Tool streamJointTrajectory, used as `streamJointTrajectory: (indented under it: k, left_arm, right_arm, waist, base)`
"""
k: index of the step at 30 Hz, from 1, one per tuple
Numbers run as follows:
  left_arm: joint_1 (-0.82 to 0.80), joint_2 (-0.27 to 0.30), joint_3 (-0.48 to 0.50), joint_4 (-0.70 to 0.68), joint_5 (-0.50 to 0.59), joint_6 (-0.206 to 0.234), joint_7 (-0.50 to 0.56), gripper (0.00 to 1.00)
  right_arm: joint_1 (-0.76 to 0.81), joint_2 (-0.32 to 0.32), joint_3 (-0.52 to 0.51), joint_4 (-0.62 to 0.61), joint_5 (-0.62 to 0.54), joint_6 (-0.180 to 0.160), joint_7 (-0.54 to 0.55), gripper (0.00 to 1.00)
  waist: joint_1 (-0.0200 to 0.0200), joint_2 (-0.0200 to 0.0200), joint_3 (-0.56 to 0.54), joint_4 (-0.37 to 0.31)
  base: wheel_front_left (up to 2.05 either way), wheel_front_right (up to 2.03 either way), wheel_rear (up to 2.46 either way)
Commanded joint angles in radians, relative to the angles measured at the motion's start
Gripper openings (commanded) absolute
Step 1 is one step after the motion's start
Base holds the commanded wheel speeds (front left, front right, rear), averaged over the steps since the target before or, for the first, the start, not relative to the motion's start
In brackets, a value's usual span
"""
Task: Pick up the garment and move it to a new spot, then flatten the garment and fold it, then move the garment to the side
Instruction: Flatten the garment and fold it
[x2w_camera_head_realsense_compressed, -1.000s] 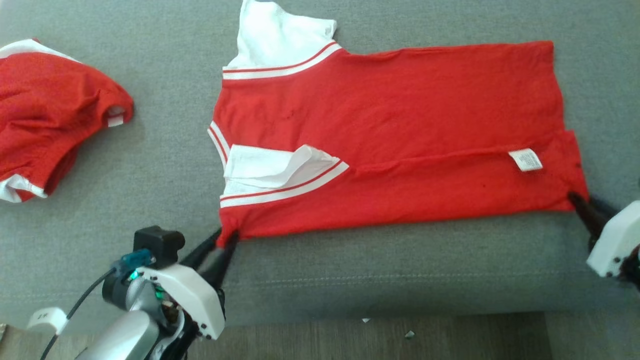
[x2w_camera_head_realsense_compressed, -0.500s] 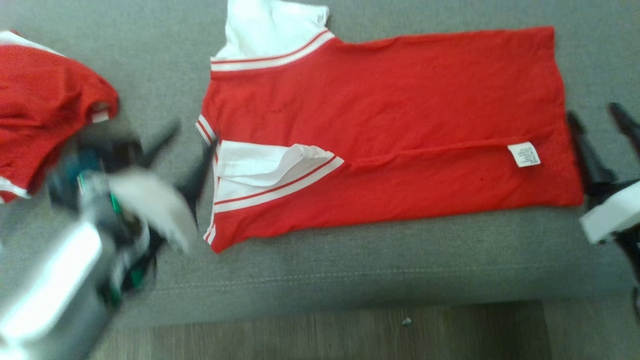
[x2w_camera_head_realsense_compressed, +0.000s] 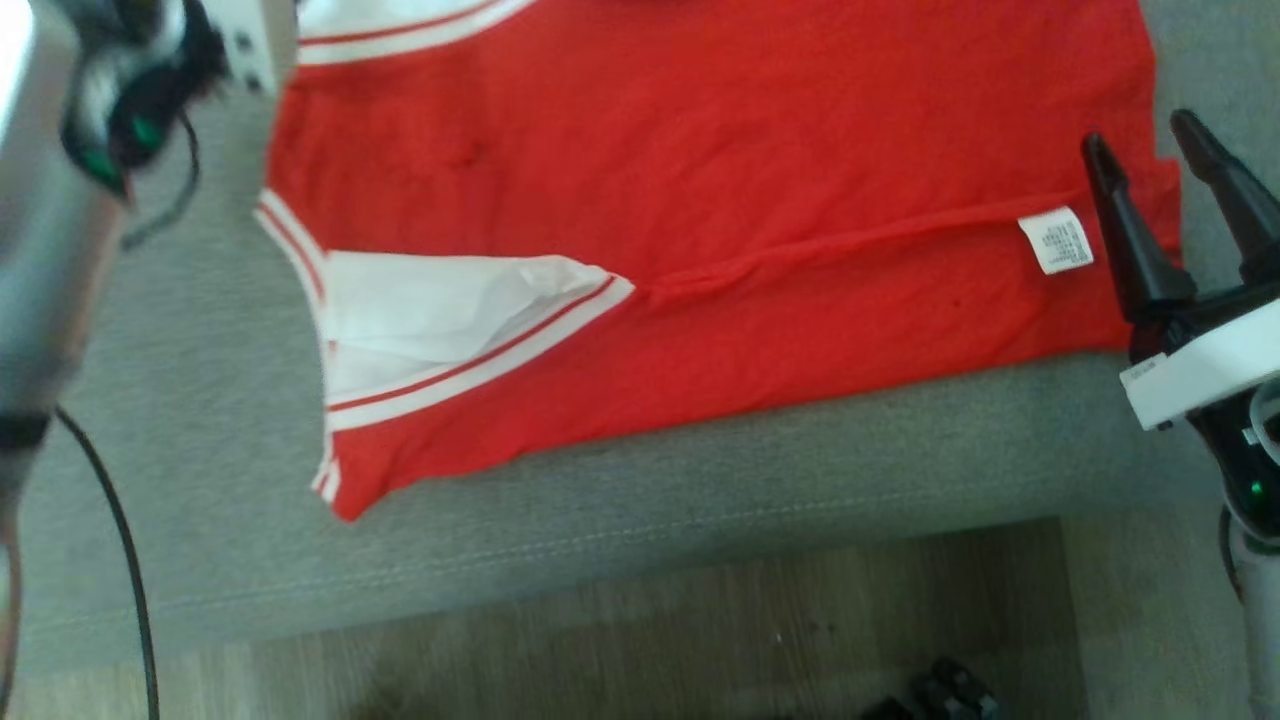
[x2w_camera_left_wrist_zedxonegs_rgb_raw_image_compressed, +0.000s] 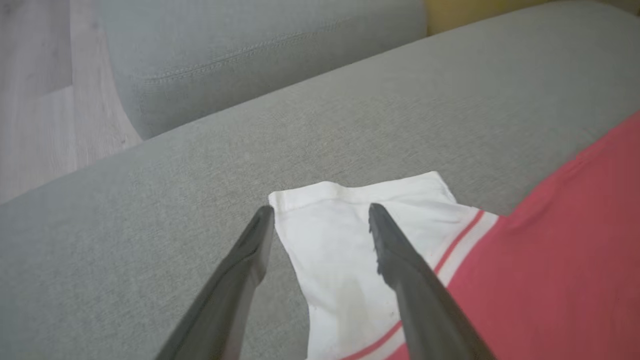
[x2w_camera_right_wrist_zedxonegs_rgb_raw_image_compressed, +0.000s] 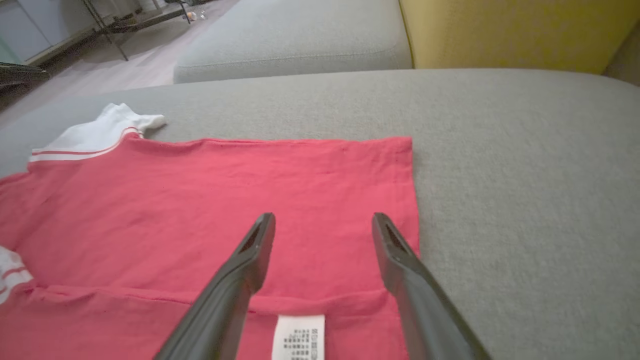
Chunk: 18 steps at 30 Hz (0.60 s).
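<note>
Our left gripper (x2w_camera_left_wrist_zedxonegs_rgb_raw_image_compressed: 320, 216), wide open and empty, straddles the far white sleeve (x2w_camera_left_wrist_zedxonegs_rgb_raw_image_compressed: 345, 250); our right gripper (x2w_camera_right_wrist_zedxonegs_rgb_raw_image_compressed: 322, 220), likewise, hovers at the right hem (x2w_camera_right_wrist_zedxonegs_rgb_raw_image_compressed: 406, 200). The garment (x2w_camera_head_realsense_compressed: 720, 180) lies part-folded on the cushion (x2w_camera_head_realsense_compressed: 700, 500). A shallow pinch risks dragging one layer, undoing the fold.

Soft, even daylight all over, no glare. Left arm (x2w_camera_head_realsense_compressed: 40, 200), up-left of the garment (x2w_camera_head_realsense_compressed: 700, 200), is smeared with blur; the garment itself looks a touch soft. Shadows barely show around it. Wrist views bow the sofa (x2w_camera_left_wrist_zedxonegs_rgb_raw_image_compressed: 350, 100) beyond the garment; fingers (x2w_camera_right_wrist_zedxonegs_rgb_raw_image_compressed: 235, 285) go fuzzy low down.
</note>
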Motion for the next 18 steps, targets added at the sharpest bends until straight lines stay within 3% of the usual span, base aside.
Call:
streamJointTrajectory:
  k: [1,11,18]
  left_arm:
    - [-0.043,0.036,0.034,-0.02,0.01,0.001,0.007,1.0]
    - [-0.232,0.035,-0.034,0.219,0.138,0.02,0.038,1.0]
    - [-0.258,0.03,-0.05,0.306,0.145,0.002,0.031,1.0]
  right_arm:
    - [0.006,-0.003,0.013,-0.032,-0.003,0.006,-0.007,1.0]
    - [-0.008,0.035,0.031,-0.031,0.006,0.006,-0.076,1.0]
    - [-0.026,0.037,0.038,-0.009,0.006,0.006,-0.102,1.0]
  waist:
    - [-0.0001,0.0,0.043,-0.035]
    - [-0.0001,0.0,0.136,-0.076]
    - [-0.0001,0.0,0.148,-0.096]
  base:
    - [0.0,0.0,0.0]
    - [0.0,0.0,0.0]
    - [0.0,0.0,0.0]
